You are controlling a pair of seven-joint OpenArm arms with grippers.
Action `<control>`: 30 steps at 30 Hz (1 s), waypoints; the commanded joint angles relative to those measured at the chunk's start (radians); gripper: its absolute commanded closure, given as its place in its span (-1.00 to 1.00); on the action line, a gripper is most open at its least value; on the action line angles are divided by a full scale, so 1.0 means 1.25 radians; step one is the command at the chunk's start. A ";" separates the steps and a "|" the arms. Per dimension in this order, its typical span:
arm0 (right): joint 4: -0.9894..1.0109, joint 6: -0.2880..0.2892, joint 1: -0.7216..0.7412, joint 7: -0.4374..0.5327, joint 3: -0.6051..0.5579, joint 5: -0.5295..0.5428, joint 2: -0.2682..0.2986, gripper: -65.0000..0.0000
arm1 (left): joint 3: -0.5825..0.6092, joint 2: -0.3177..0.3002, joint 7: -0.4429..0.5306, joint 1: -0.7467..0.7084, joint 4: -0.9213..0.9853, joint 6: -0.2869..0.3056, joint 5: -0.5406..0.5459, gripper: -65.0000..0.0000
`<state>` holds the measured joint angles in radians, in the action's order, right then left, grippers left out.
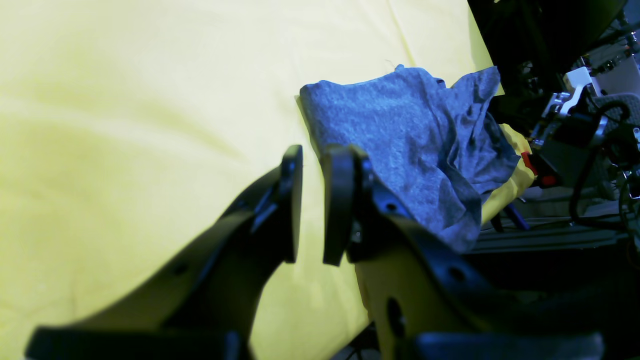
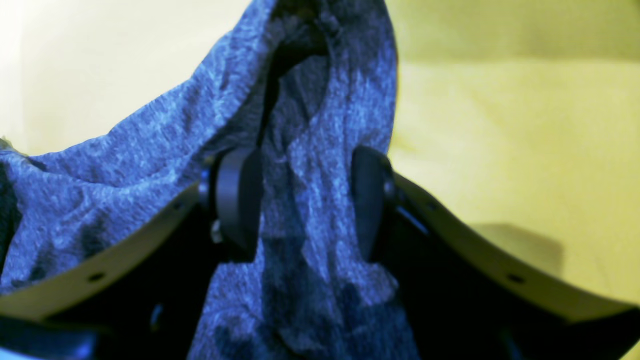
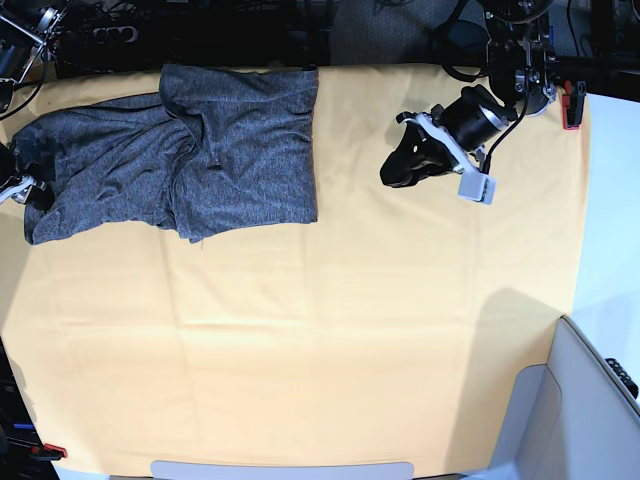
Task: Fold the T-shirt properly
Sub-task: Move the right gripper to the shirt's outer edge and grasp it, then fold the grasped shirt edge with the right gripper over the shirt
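Evidently the right hand (image 2: 300, 200) was part open over a bunched length of the T-shirt (image 3: 200, 160), which lay at the far left of the tabletop (image 3: 330, 350), partly folded, its left part rumpled. The left hand (image 3: 405, 165) hovered shut, well apart at the far right. To fold well, the gathered cloth should probably be drawn taut and laid flat before letting go, though the wrist view blurred which part would be held. Wide open yellow cloth (image 3: 450, 300) lay near and right; the shirt reached the tabletop's left edge.
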<state>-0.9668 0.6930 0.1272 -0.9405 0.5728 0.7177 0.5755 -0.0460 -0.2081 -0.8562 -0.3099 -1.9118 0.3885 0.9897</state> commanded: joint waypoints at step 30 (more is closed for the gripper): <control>-0.209 0.004 -0.062 -0.066 -0.007 -0.033 -0.082 1.00 | -0.003 -0.005 0.018 0.003 -0.012 0.005 0.014 0.99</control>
<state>-1.2213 0.6563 0.0437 -0.9813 0.5755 0.6292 0.4774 -0.0471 -0.2081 -0.8562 -0.3099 -1.9118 0.3874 0.9886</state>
